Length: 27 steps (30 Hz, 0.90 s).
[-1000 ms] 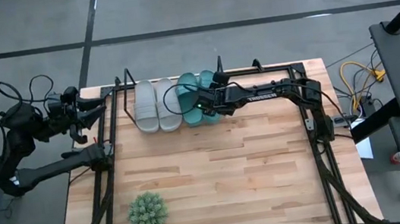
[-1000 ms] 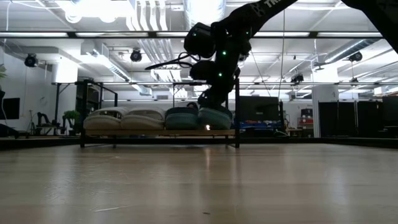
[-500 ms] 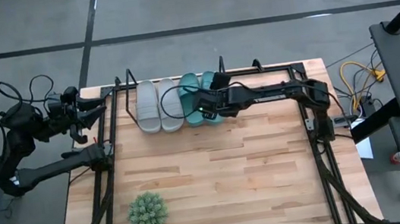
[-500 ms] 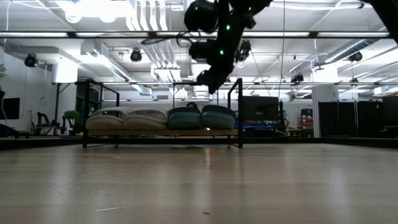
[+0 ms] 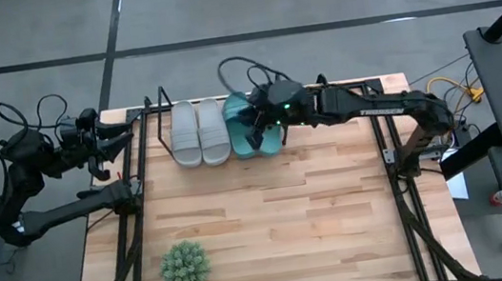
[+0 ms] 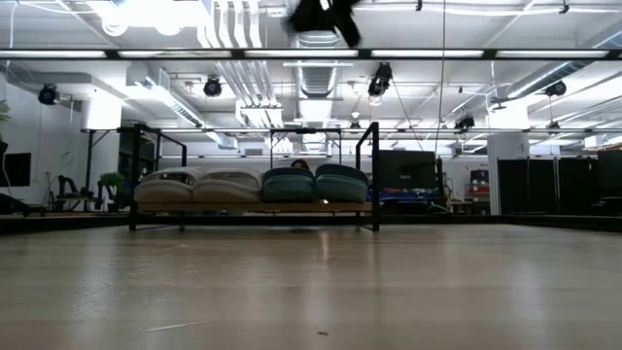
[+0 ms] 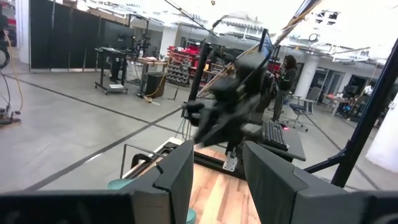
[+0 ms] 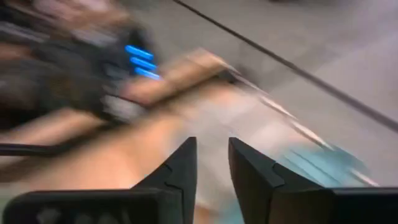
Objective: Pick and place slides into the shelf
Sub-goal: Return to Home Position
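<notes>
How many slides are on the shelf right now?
4, all on the shelf: two light grey slides nearer the left arm, two teal-green slides nearer the right arm. None seems hidden.

Two light grey slides [image 6: 225, 185] and two teal-green slides [image 6: 289, 185] make four. There is one shelf [image 6: 253, 207] and one plant [image 5: 185, 268].

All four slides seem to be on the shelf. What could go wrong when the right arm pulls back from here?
1. The right gripper, nearly closed, hangs above the teal slides. A low swing back could knock one off the shelf.
2. Its cable loops out beyond the shelf and might catch an upright end loop.
The left gripper waits at the left edge of the table, out of the way.
</notes>
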Available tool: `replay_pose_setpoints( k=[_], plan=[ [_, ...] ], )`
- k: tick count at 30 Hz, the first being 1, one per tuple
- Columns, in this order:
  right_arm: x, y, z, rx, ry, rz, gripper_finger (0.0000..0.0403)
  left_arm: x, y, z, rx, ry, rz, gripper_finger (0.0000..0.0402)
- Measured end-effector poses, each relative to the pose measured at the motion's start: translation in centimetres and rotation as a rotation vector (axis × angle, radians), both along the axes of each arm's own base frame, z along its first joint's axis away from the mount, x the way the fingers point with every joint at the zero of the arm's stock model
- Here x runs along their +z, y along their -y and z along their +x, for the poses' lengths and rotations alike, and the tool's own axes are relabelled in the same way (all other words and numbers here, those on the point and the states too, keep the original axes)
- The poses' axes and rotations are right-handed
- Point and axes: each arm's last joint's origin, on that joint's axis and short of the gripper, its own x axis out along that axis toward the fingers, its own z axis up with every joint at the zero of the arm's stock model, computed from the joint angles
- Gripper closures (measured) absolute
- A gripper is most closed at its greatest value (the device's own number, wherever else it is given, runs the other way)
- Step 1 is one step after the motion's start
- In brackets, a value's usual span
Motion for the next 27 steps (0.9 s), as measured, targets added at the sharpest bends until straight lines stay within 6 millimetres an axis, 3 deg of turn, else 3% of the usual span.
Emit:
replay_pose_setpoints(
  k=[4,12,23,27],
  plan=[
    [2.8,-2.0,0.4,0.28,0.238,-0.031,0.0344,0.0,0.0,0.0,0.0,-0.006,0.028,0.0276],
    [5.4,-6.3,-1.6,0.381,0.291,-0.226,0.0391,0.0,0.0,0.0,0.004,-0.024,0.089,0.0276],
    [8.1,-9.7,-9.2,0.361,0.178,-0.262,0.0394,0.1,0.0,0.0,0.014,-0.023,0.119,0.0276],
    [7.7,-10.3,-12.4,0.341,0.175,-0.28,0.0394,0.2,0.0,0.0,0.014,-0.018,0.121,0.0276]
  ],
)
